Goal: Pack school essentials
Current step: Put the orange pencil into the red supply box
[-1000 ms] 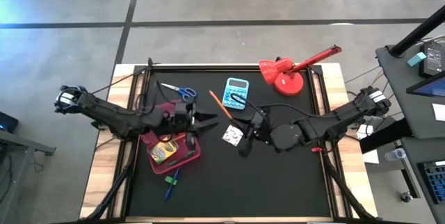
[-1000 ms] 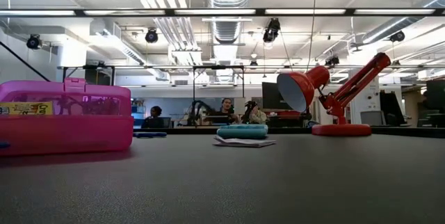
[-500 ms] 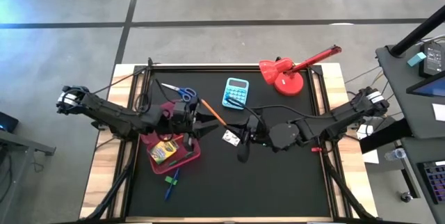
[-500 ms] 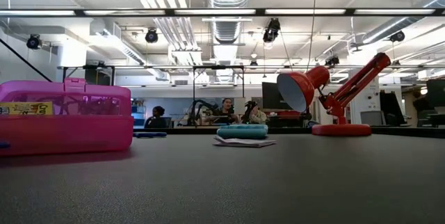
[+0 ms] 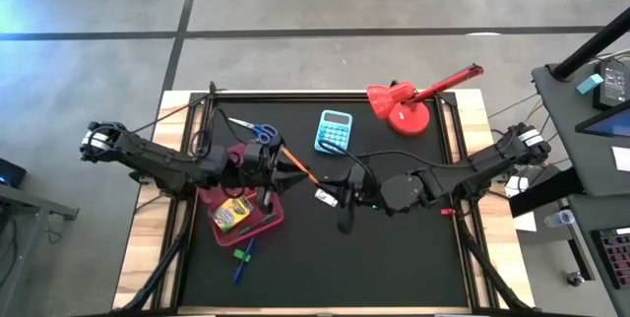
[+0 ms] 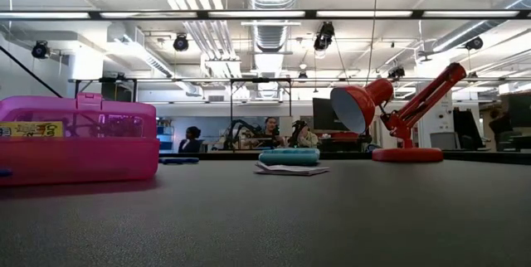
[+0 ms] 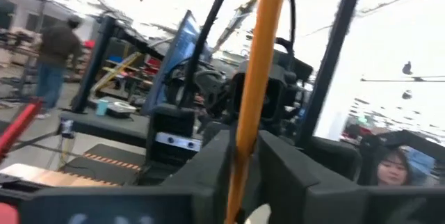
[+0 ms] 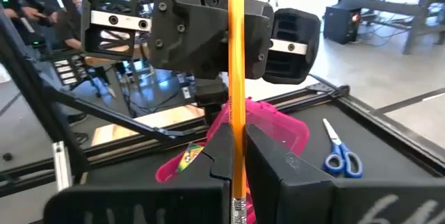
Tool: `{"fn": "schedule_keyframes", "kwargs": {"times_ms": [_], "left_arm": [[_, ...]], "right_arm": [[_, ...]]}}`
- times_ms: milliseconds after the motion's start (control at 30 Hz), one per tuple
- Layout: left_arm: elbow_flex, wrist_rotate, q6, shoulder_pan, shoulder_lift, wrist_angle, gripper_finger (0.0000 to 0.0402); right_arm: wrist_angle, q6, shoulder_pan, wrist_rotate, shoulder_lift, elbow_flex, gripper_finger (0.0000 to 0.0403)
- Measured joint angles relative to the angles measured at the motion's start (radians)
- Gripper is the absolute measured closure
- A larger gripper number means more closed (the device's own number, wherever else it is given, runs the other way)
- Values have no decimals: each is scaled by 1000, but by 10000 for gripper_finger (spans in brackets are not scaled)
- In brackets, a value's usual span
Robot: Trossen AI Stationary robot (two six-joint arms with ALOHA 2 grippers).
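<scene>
The right gripper [image 5: 330,192] holds one end of a thin orange pencil [image 5: 298,166], its fingers [image 8: 221,156] pressed tight against the shaft just above the metal ferrule. The left gripper [image 5: 280,159] faces it from the other side and has the pencil's far end between its own fingers [image 7: 215,165], which stand narrow and close on either side of the shaft; whether they actually press on it cannot be told. The pencil spans the short gap between the two grippers, well above the black table mat [image 5: 394,248]. Directly below and behind the left gripper sits the open pink case [image 5: 258,217], with the yellow-green crayon box [image 5: 232,213] lying inside it. Beyond the left gripper, toward the table's far edge, the blue-handled scissors [image 5: 258,130] lie flat on the mat. On the near side of the case, blue and green markers [image 5: 242,256] lie together on the mat. A small white patterned square [image 5: 322,196] shows just beside the right gripper, partly hidden by it. Farther from both grippers, the light-blue calculator [image 5: 335,130] and the red desk lamp [image 5: 406,106] stand near the far edge.
</scene>
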Motion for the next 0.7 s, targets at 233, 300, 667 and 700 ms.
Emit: {"fn": "schedule_keyframes", "kwargs": {"times_ms": [233,300,667,700], "left_arm": [[0,10,3,7,0,-1,394],[0,15,8,8,0,-1,393],[0,29,2,8,-1,2,393],[0,29,1,8,-1,1,393]], "right_arm": [[0,11,0,-5,0,0,390],[0,21,0,-19,0,0,390],[-70,74,0,-62,-21,1,333],[-89,88,0,-65,-29,1,317]]}}
